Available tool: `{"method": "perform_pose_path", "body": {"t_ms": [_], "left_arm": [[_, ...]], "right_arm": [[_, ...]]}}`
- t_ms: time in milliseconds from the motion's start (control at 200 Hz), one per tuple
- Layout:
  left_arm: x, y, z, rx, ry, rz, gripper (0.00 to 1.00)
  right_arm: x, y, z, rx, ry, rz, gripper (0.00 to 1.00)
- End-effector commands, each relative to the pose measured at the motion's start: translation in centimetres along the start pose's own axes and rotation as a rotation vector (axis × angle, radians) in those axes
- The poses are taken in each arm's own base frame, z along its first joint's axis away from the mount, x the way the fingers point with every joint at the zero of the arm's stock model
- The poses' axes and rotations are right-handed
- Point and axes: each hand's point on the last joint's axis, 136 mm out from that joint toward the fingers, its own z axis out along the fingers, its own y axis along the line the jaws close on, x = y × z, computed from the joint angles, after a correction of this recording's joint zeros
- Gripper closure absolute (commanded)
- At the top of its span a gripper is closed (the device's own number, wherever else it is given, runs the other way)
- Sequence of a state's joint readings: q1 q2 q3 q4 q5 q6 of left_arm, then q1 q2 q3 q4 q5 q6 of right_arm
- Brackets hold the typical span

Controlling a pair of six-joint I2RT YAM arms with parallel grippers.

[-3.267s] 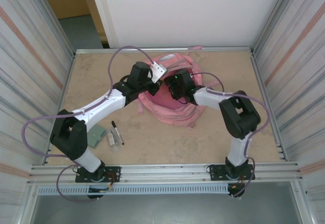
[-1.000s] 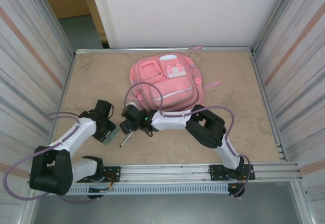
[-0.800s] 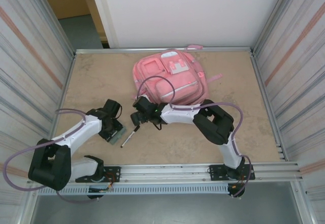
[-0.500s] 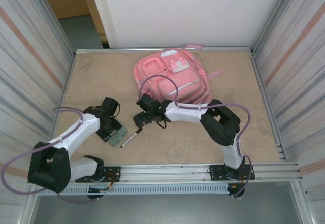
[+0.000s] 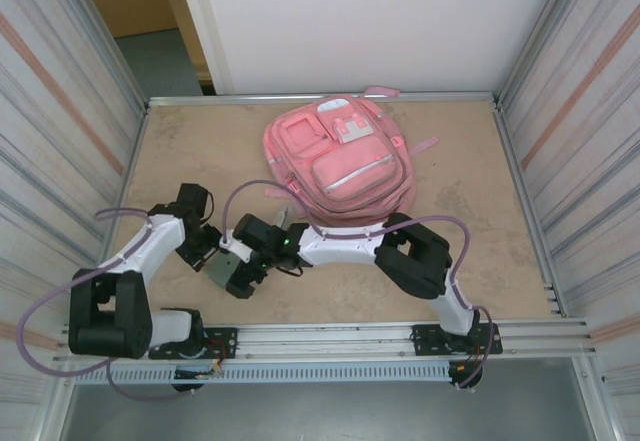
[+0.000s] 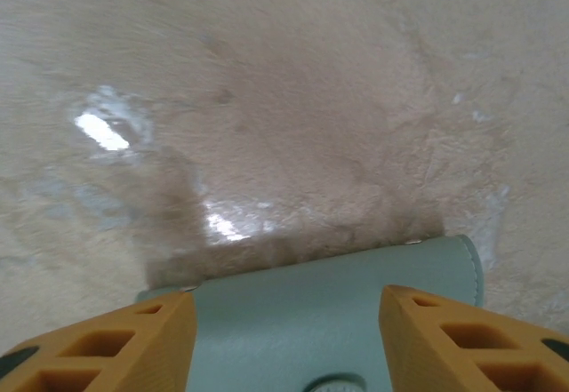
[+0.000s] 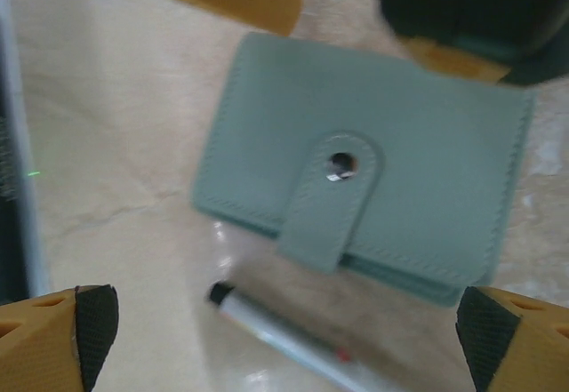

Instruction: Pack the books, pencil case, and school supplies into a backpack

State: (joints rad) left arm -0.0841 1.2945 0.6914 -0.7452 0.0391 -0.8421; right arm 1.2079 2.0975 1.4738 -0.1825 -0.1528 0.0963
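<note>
School supplies (image 7: 356,125): two of them lie flat on the table (image 5: 480,231), close in front of the arm bases, left of centre.
Marker pen (image 7: 293,337): the nearest piece. It lies slanted on the bare table with a dark cap at one end, and it is blurred.
Right gripper (image 7: 286,321): spread to its widest and hanging above the pen, with nothing between its fingers.
Grey-green wallet (image 6: 329,312): just beyond the pen, close to it but apart. It lies flat with its snap tab fastened and facing up.
Left gripper (image 6: 284,339): fingers parted, tips over the wallet's far edge and set narrower than the wallet. That looks like a touch rather than a pinch, but you cannot be sure they make contact.
Backpack (image 5: 340,161): far centre, well apart from the supplies, front pockets up. You can see no open mouth from above.
Step in hand: probably picking up the small supplies, with both grippers crowded over one spot.
Next move: give each gripper one item and lower the right one around the pen, clear of the left fingers. Check that a compartment is open before you carry anything over.
</note>
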Motion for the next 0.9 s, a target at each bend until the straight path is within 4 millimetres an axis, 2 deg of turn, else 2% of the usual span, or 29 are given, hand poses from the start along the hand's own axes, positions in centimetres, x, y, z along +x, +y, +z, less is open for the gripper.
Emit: {"method": "perform_pose_path", "body": {"t_ms": [0, 140, 210, 256, 331, 396, 526, 646, 772, 897], "left_arm": [[0.2, -0.7, 0.6, 0.039, 0.028, 0.053, 0.40], [1.0, -0.5, 0.8, 0.046, 0.055, 0.066, 0.39], [1.6, -0.5, 0.7, 0.064, 0.071, 0.063, 0.39], [2.0, -0.4, 0.6, 0.077, 0.082, 0.059, 0.39], [2.8, 0.0, 0.4, 0.083, 0.098, 0.053, 0.39], [3.0, 0.5, 0.0, 0.073, 0.095, 0.059, 0.39], [3.1, 1.7, -0.8, 0.043, 0.062, 0.051, 0.39], [4.4, 1.8, -0.3, 0.069, 0.095, 0.005, 0.40], [6.0, 2.2, 0.2, 0.052, 0.103, 0.005, 0.41], [6.8, 2.4, 0.3, 0.057, 0.100, 0.019, 0.42]], "right_arm": [[-1.5, -2.4, 1.1, 0.097, -0.033, 0.024, 0.01], [-1.4, -1.0, 3.1, 0.093, -0.039, 0.053, 0.01], [-1.0, -1.5, 3.9, 0.159, -0.036, 0.050, 0.01], [-0.4, -2.5, 4.4, 0.209, -0.029, 0.063, 0.00], [0.5, -3.7, 4.7, 0.234, -0.011, 0.086, 0.04], [1.0, -4.7, 4.4, 0.233, -0.005, 0.095, 0.09], [0.9, -6.8, 3.7, 0.225, -0.012, 0.071, 0.10], [0.6, -9.4, 3.1, 0.237, -0.016, 0.082, 0.11], [-0.5, -12.0, 2.3, 0.247, -0.040, 0.152, 0.10], [-2.0, -12.7, 0.7, 0.178, -0.088, 0.234, 0.09]]}}
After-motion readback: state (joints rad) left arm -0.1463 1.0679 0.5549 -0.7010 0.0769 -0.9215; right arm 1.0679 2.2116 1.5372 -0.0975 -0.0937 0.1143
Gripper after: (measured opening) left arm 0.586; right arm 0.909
